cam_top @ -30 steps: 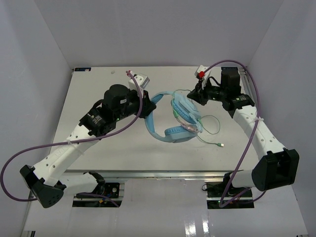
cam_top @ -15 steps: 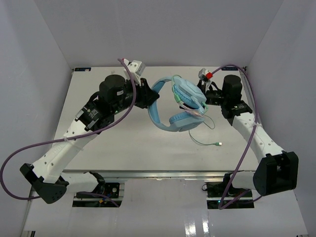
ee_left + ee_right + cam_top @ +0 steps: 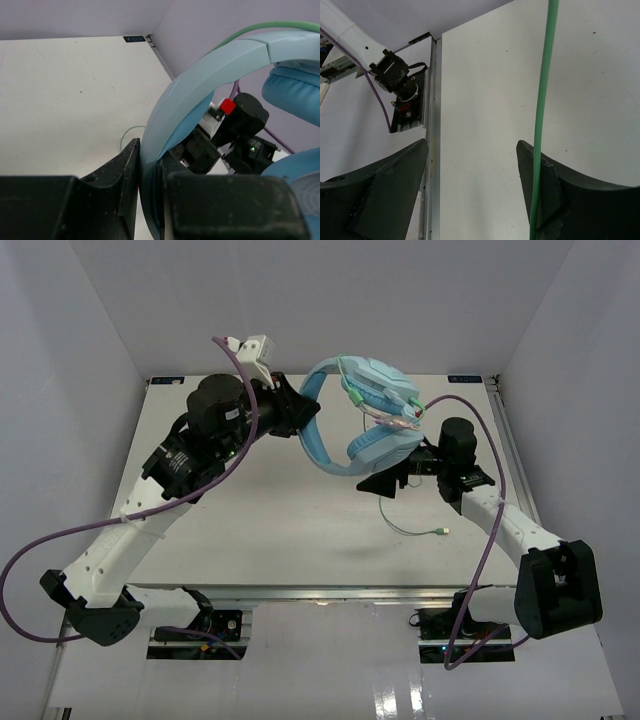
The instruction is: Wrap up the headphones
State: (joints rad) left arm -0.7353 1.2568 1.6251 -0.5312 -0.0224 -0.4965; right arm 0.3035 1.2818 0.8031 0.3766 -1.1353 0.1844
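Top external: left claw (image 3: 297,422) aloft on headphones (image 3: 378,390).

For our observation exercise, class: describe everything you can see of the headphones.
The headphones are light blue and plastic-looking, with padded earcups and a curved band. They hang tilted above the table, band clamped in the left end effector. Their thin pale-green cable loops over one earcup, runs down beside the open right end effector and ends in a small plug on the table.

The left gripper (image 3: 148,172) clamps the pale blue band of the headphones (image 3: 210,67), white table (image 3: 65,90) behind.
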